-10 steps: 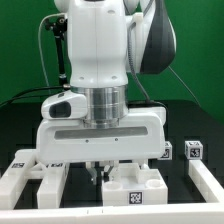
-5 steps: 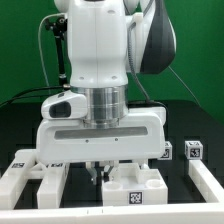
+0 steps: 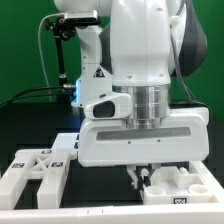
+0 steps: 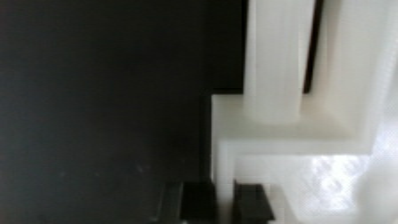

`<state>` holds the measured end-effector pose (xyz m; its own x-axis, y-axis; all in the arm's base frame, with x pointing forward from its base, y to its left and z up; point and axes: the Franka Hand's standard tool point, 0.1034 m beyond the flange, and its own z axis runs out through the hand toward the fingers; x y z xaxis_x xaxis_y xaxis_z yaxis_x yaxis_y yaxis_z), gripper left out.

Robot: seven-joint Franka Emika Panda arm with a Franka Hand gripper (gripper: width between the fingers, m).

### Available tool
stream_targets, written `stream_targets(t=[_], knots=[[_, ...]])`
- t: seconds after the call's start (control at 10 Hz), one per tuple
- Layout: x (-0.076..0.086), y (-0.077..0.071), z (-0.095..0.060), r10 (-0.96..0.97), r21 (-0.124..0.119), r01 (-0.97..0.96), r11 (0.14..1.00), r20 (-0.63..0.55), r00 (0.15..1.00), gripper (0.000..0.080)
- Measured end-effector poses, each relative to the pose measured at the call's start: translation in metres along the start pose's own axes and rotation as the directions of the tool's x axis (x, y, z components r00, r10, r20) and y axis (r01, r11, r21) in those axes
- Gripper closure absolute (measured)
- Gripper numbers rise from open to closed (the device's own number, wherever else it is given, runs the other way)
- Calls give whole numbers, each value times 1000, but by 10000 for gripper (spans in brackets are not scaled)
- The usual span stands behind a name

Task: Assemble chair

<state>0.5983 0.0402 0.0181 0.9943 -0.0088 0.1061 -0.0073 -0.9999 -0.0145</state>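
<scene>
My gripper (image 3: 140,178) hangs low at the left edge of a white chair panel with round holes (image 3: 178,184) on the exterior view's right. In the wrist view its two dark fingers (image 4: 256,202) stand close together, with a narrow strip of that panel's edge (image 4: 285,130) between them. One finger is over the black table and the other over the panel. A second white chair part with tag markers (image 3: 35,168), a frame with slots, lies at the exterior view's left, apart from the gripper.
A low white wall (image 3: 90,216) runs along the front of the black table (image 3: 100,185). The arm's wide white hand body (image 3: 140,135) hides the space behind the gripper. A green backdrop stands behind.
The arm and gripper have shifted to the exterior view's right, moving the holed panel along by its left edge. The small tagged blocks seen beside the hand before no longer show.
</scene>
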Motion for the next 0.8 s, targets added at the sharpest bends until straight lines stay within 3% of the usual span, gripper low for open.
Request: stream_targets(t=[0.5,0.8], knots=[[20,0,1,25,-9,-25,1000,-15,1000,768],[22,1,2,23,-10,-23,1000,-6,1000,768]])
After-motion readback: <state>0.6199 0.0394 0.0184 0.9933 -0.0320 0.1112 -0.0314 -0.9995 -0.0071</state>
